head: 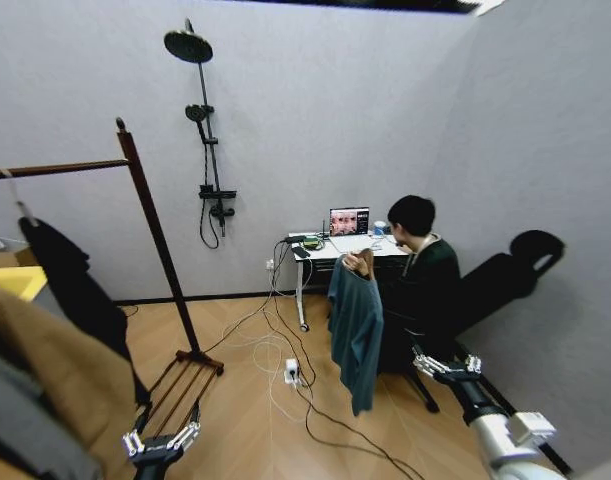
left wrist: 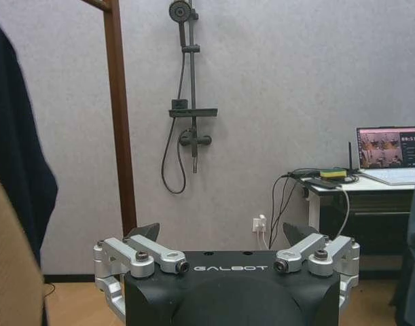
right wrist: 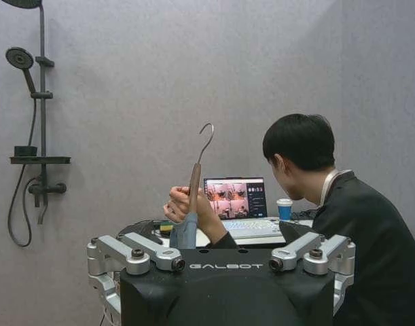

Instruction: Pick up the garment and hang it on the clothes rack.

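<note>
Head view shows the garment [head: 356, 330] hanging in mid-air beside the counter [head: 315, 247], held up at its hanger by a seated person's hand [head: 359, 262]. In the right wrist view that hand [right wrist: 183, 204] grips the hanger neck, its metal hook [right wrist: 206, 139] pointing up. The rack [head: 157, 250] stands well apart from the garment, a dark coat [head: 77, 290] on its bar. The left gripper [head: 161, 440] hangs low before the rack's slatted base, fingers spread and holding nothing. The right gripper [head: 447, 366] sits low near the person, fingers likewise wide apart and empty.
</note>
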Robot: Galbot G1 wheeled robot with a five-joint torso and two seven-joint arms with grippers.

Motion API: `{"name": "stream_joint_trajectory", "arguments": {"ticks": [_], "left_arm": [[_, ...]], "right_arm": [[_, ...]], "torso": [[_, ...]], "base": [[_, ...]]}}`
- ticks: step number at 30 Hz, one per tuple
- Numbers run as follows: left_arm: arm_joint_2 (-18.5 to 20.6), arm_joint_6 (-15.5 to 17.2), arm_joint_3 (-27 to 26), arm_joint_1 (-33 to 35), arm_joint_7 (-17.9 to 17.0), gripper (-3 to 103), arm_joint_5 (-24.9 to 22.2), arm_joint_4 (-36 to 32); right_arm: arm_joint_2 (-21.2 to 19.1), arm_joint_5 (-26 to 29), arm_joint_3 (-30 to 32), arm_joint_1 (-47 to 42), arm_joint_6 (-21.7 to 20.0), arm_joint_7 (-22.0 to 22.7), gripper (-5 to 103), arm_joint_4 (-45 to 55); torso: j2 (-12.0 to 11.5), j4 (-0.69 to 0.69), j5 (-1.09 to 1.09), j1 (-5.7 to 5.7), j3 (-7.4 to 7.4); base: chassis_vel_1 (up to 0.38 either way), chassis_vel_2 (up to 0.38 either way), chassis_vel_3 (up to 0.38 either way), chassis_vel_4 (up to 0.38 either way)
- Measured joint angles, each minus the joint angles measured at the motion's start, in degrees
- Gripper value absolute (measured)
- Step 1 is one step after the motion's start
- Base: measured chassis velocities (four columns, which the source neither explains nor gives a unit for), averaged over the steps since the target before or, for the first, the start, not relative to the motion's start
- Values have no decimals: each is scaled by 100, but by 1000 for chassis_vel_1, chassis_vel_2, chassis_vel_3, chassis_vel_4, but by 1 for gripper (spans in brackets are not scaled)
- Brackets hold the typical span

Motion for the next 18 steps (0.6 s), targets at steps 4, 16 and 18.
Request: {"name": "stream_joint_trajectory", "arguments": {"ticks": [4,16,18], "left_arm": [[3,0,-1,-1,0,100,0,1],[0,0,-1,1,-1,100,0,1],[0,0,0,2,0,100,0,1]], "right_arm": [[-76,16,96,64,-114,199,100,170],[-1333,474,401,1195,-253,-342,100,-794],[-1372,483,387,1242,-252,-352,100,-859]], "torso": [[0,-4,-17,3,-1],[2,-2,-7,-6,-2],[3,-2,-4,-7,-3]], "base": [[-353,346,323,-332],[-118,140,84,-73],[50,-92,-15,48]]}}
